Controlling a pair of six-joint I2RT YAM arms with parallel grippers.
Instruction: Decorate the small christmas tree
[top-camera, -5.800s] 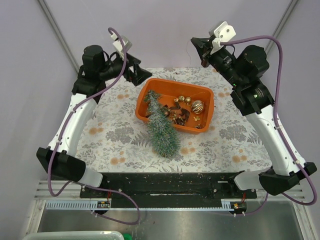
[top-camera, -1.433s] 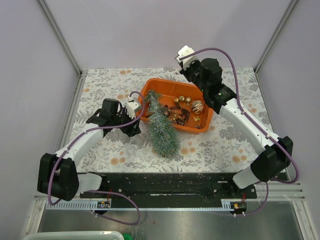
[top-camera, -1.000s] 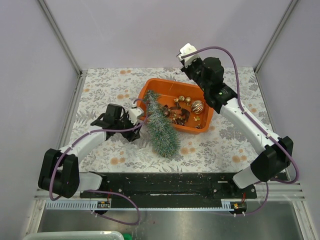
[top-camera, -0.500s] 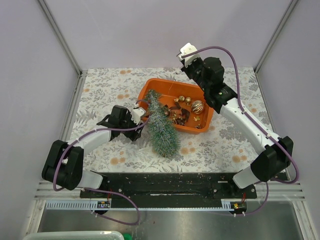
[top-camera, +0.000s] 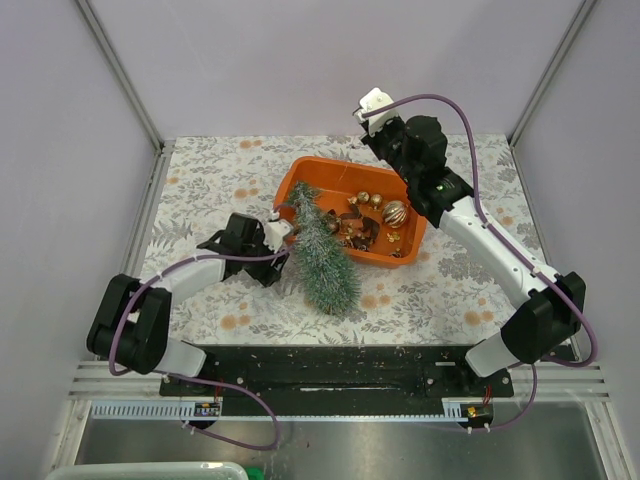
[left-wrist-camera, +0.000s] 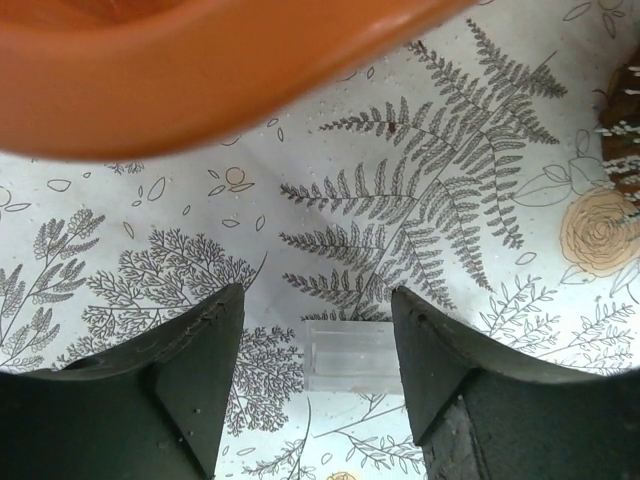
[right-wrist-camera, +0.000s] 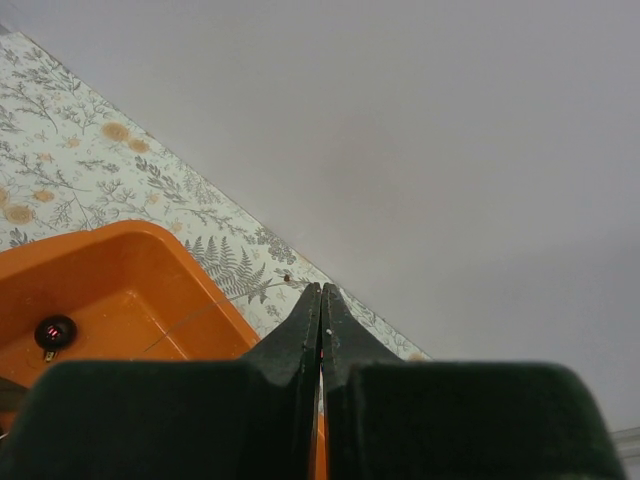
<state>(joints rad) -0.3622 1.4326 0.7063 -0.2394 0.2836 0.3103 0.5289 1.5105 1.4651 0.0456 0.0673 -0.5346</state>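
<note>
Tree standing in front of the tray, one arm beside it

On the floral table (top-camera: 200, 190) the orange tray (top-camera: 340, 162) sits near the far edge. The small christmas tree (top-camera: 322, 255) stands upright in front of the tray's left end, base on the cloth. The left gripper (left-wrist-camera: 315, 310) hovers low just left of the tree, jaws apart and empty. The right gripper (right-wrist-camera: 320, 300), above the tray's far rim, has its jaws pressed together. Gold baubles (top-camera: 393, 212) lie in the tray
</note>
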